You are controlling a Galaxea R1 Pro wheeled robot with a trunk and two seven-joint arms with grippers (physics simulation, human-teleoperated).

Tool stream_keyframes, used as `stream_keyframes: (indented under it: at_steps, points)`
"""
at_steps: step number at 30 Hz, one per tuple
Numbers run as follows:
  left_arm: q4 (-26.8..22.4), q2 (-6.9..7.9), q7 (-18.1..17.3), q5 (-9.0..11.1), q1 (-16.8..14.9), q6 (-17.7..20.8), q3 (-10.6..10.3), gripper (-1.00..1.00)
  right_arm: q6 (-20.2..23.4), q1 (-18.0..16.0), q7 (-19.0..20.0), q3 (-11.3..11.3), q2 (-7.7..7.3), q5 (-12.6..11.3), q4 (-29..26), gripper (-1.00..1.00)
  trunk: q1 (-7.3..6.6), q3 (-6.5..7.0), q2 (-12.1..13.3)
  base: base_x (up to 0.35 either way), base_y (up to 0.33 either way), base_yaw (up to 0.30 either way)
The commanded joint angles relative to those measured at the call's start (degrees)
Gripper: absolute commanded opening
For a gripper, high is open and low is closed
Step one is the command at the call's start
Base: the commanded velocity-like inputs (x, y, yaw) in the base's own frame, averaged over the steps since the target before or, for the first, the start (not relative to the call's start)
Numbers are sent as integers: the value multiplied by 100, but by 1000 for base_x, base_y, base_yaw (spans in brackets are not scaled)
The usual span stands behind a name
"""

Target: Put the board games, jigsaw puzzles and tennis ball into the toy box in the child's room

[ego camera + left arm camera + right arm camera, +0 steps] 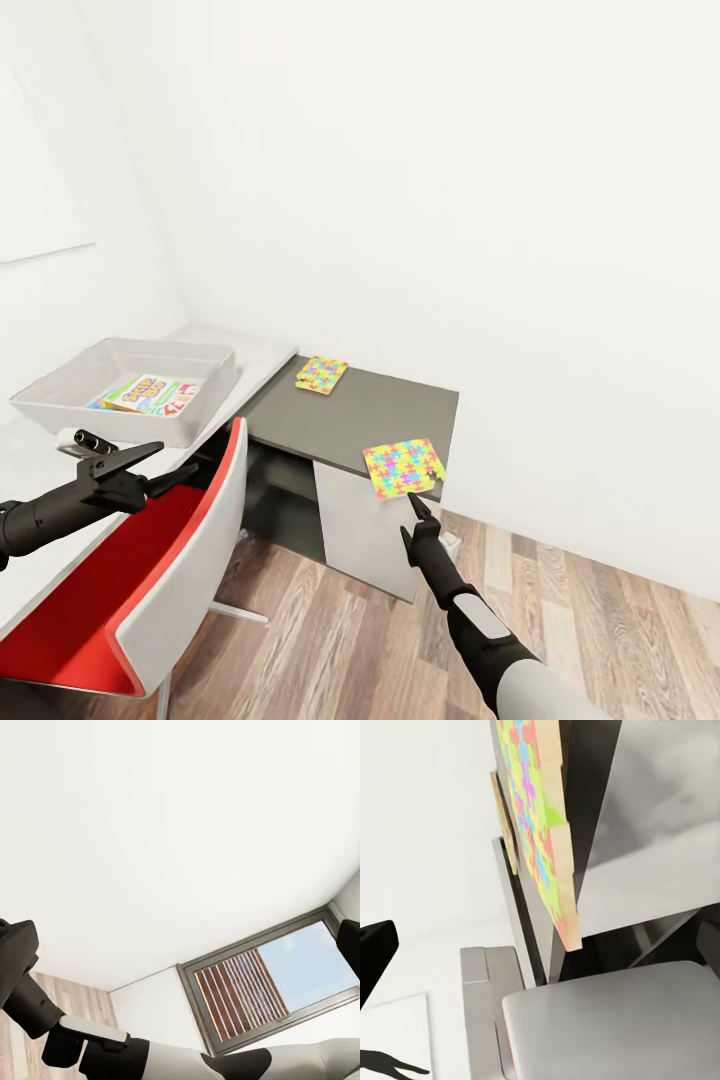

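Nearest in the head view: a red-seated chair (150, 590) with a pale grey shell, pushed up against the table (30, 470). Above its seat, the left gripper (170, 470), black, fingers spread apart and holding nothing, pointing toward the dark cabinet section (360, 415). Further right and low, the right gripper (418, 507), tips reaching up just under the near jigsaw puzzle (403, 467); it is open, fingers spread apart. Near puzzle lying at the front right corner of the cabinet top, overhanging the edge slightly. Beyond it, at the back left corner of the same dark top, the second jigsaw puzzle (322, 374), lying flat and well apart from the first. To the left on the pale desk top, the toy box (60, 400), with a Skip-Bo board game (155, 393) already flat inside, another printed box partly hidden beneath it. The left arm's wrist camera just in front of the tray. Wood-plank floor (330, 640) below, white wall behind.

From the right wrist view, something the head camera misses: the near puzzle (540, 832) seen nearly edge-on, its coloured face and tan side edge plain, the far puzzle (504, 825) behind it, and the chair's grey shell (615, 1020) close by.

From the left wrist view: white wall, a dark-framed window (262, 982) with slatted blinds, and a black-and-white arm (150, 1054) crossing in front.
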Motion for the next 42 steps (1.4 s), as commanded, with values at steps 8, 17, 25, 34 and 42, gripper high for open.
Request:
stream_keyframes:
  at_steps: [8,17,25,34,42]
  points:
    - [2,1,-25,-18,-4,19,1,100,59,-3,15,-36,2,-32,5,100,0,-5,-3,79,2,0]
    - [4,1,-25,-18,-4,19,-1,100,59,-2,15,-35,1,-32,3,100,0,-5,-3,118,0,0]
    - [4,1,-25,-18,-4,19,1,100,59,-3,15,-36,1,-32,5,100,0,-5,-3,9,1,0]
    - [6,1,-25,-18,-4,19,1,100,59,-1,15,-36,1,-32,5,100,0,-5,-3,1,78,0]
    - [10,1,-25,-24,-4,19,1,100,59,-3,15,-36,1,-32,8,100,0,-5,-3,0,8,0]
